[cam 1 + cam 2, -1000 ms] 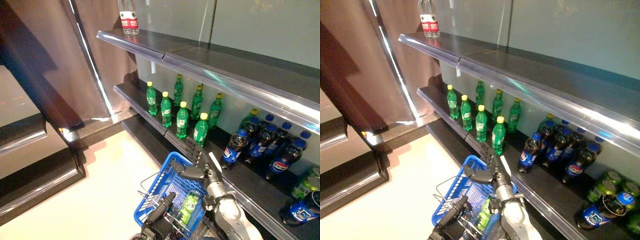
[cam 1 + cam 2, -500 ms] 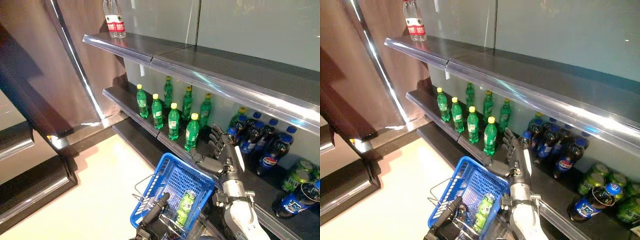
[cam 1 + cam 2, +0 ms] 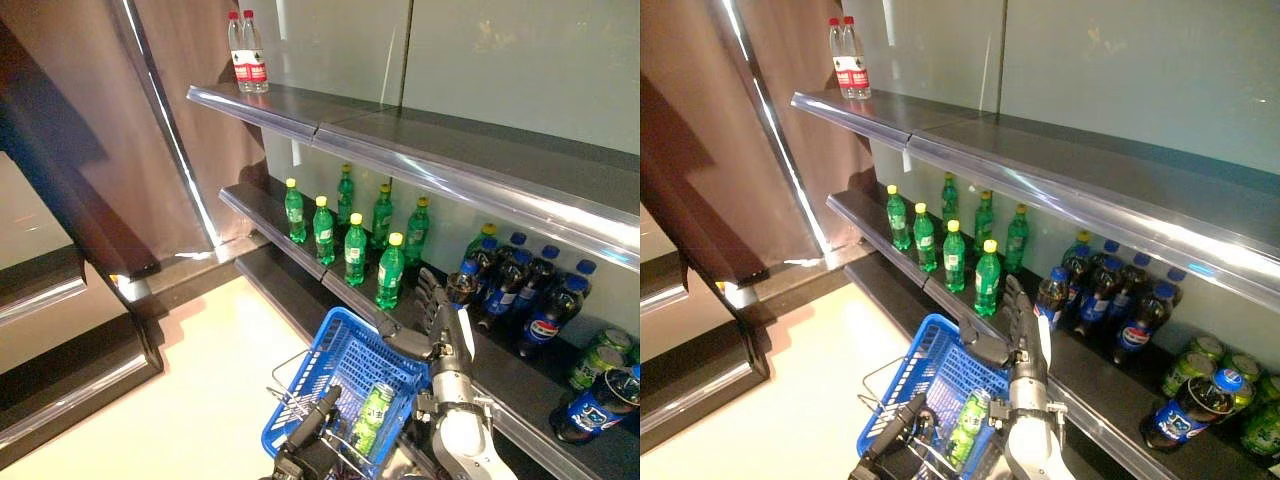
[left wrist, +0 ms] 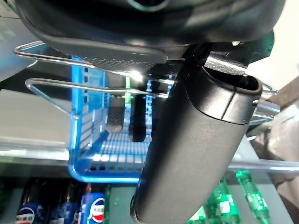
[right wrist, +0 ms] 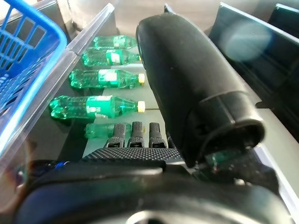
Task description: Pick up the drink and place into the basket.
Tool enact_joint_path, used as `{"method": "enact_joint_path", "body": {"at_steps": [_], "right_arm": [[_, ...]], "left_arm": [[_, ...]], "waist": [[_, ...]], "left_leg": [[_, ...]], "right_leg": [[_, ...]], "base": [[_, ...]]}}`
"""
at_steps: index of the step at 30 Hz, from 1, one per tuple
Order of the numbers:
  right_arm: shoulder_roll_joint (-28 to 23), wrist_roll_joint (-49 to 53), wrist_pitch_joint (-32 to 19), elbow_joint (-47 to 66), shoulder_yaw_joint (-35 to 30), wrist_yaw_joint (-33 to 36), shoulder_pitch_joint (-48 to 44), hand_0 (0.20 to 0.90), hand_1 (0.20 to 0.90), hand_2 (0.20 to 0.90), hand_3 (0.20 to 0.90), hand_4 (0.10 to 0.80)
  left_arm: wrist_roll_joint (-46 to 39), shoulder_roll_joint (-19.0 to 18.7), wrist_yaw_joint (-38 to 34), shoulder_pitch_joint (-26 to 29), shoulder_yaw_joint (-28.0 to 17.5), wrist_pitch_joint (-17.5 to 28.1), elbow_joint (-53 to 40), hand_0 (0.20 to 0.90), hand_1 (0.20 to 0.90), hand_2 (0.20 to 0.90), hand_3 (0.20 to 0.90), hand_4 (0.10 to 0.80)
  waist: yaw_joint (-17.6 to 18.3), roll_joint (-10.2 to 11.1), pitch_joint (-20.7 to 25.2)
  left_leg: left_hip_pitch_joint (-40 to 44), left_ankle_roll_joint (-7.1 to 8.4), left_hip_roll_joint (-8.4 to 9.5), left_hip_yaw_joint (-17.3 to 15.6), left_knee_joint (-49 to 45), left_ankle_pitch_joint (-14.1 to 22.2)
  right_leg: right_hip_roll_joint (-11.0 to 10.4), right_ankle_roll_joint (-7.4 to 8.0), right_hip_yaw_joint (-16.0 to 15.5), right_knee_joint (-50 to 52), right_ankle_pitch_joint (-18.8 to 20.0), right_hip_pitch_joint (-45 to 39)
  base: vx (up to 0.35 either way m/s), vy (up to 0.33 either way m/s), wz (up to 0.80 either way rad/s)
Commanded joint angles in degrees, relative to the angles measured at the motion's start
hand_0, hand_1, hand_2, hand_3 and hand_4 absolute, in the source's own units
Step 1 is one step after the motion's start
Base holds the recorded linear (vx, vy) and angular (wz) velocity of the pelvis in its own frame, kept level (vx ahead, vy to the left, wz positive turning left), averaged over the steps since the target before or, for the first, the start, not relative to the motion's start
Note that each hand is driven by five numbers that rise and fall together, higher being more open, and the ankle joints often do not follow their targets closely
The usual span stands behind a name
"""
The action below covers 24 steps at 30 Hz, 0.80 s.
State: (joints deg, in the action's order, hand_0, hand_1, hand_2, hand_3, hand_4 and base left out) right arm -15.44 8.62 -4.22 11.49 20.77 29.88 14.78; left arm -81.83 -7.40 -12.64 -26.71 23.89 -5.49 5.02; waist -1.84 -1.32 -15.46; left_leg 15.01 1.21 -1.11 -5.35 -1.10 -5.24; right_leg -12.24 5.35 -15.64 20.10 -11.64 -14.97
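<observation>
My left hand [image 3: 312, 438] is shut on the thin wire handles [image 4: 93, 87] of the blue basket [image 3: 372, 332], which hangs low in front of the shelves. A green can [image 3: 372, 408] lies inside the basket. My right hand [image 3: 441, 322] is open with straight fingers [image 5: 140, 132]. It is raised just past the basket's far rim, at the edge of the middle shelf. It holds nothing. The hand is close to a green bottle [image 3: 390, 272] and a dark cola bottle [image 3: 462, 286], apart from both.
Green bottles [image 3: 330, 228] and dark cola bottles [image 3: 528, 292] stand on the middle shelf [image 3: 262, 208]. Green cans [image 3: 598, 356] and a standing dark bottle [image 3: 592, 408] are at the right. Clear water bottles [image 3: 246, 50] stand on the top shelf. A brown panel [image 3: 90, 150] is at the left.
My right hand has lifted from over the basket's far rim to the shelf edge beside the bottles, fingers still straight. The camera has shifted. The basket and can stay as they were.
</observation>
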Motion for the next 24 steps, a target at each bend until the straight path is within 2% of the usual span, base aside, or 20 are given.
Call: {"method": "enact_joint_path", "body": {"at_steps": [1, 14, 17, 20, 24], "right_arm": [[1.69, -3.98, -8.02, -2.65, -0.50, 2.28, -7.33, 0.900, 0.900, 0.900, 0.900, 0.800], [3.74, -3.85, -12.44, -8.01, -0.93, 4.34, -10.62, 0.900, 0.900, 0.900, 0.900, 0.800], [3.88, -2.96, -15.01, -7.69, -1.10, 1.40, -11.56, 0.900, 0.900, 0.900, 0.900, 0.800], [3.57, -1.81, -18.69, -5.99, -0.75, -4.36, -11.88, 0.900, 0.900, 0.900, 0.900, 0.800], [2.60, -0.91, -20.24, -2.54, -0.04, -9.72, -10.46, 0.900, 0.900, 0.900, 0.900, 0.800]], "left_arm": [[-2.26, 3.14, 7.94, -2.50, 1.12, 4.10, -19.75, 0.300, 0.300, 0.300, 0.200, 0.100], [-0.82, 3.44, 7.25, 0.37, 1.65, 3.69, -17.22, 0.300, 0.300, 0.300, 0.200, 0.100], [-0.73, 3.56, 7.52, 1.11, 1.93, 3.88, -17.14, 0.300, 0.300, 0.300, 0.200, 0.100], [-0.99, 3.29, 8.68, 1.91, 2.00, 4.36, -16.69, 0.300, 0.300, 0.300, 0.200, 0.100], [-1.56, 2.73, 10.33, 1.83, 1.71, 5.08, -17.00, 0.300, 0.300, 0.300, 0.200, 0.100]], "waist": [[-4.05, 0.35, 5.85], [-5.27, 0.62, 2.68], [-5.26, 0.48, 2.16], [-5.00, 0.42, 1.77], [-4.38, 0.50, 2.36]], "left_leg": [[-3.69, 0.23, 0.12, 0.58, -13.99, 10.37], [-6.81, -0.08, 0.41, 1.80, -15.47, 10.03], [-7.37, -0.01, 0.54, 1.83, -15.06, 9.81], [-7.79, 0.16, 0.62, 1.67, -14.55, 9.65], [-7.75, 0.42, 0.71, 1.23, -13.16, 9.58]], "right_leg": [[-1.01, 2.73, -0.34, -14.95, 12.62, -3.19], [-1.44, 2.86, -0.42, -15.17, 13.69, -1.85], [-1.35, 2.72, -0.51, -15.62, 13.78, -1.39], [-1.38, 2.62, -0.68, -15.76, 13.70, -0.77], [-1.21, 2.49, -0.58, -16.16, 13.28, -0.08]], "base": [[0.096, -0.004, 0.01], [0.012, -0.031, 0.07], [-0.083, -0.034, 0.01], [-0.102, -0.027, -0.02], [-0.134, -0.032, -0.01]]}}
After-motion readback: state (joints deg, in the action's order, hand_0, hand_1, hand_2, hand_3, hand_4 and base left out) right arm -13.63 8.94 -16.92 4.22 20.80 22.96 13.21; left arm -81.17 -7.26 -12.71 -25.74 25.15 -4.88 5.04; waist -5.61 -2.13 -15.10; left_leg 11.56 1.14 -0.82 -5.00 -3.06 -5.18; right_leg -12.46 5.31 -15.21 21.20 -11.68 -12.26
